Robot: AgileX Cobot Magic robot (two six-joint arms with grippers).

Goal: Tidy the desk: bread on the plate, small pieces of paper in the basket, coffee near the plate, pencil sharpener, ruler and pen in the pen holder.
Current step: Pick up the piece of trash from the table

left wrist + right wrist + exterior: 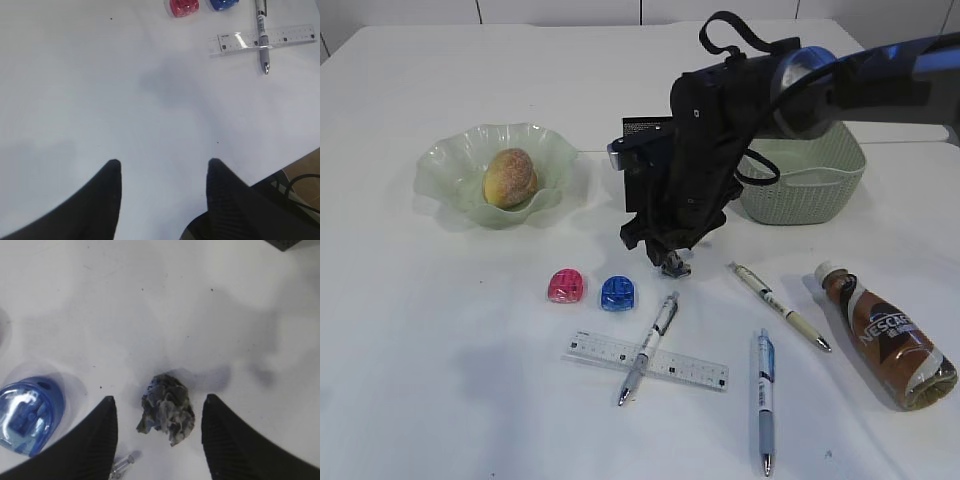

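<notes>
White tabletop carries a crumpled paper scrap lying directly between the spread, not-yet-gripping fingers of the right pincer, beside the blue sharpener.

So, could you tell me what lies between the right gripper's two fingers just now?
A crumpled paper scrap lies on the table between the right gripper's fingers, with a gap on each side; the right wrist view shows it.
</notes>
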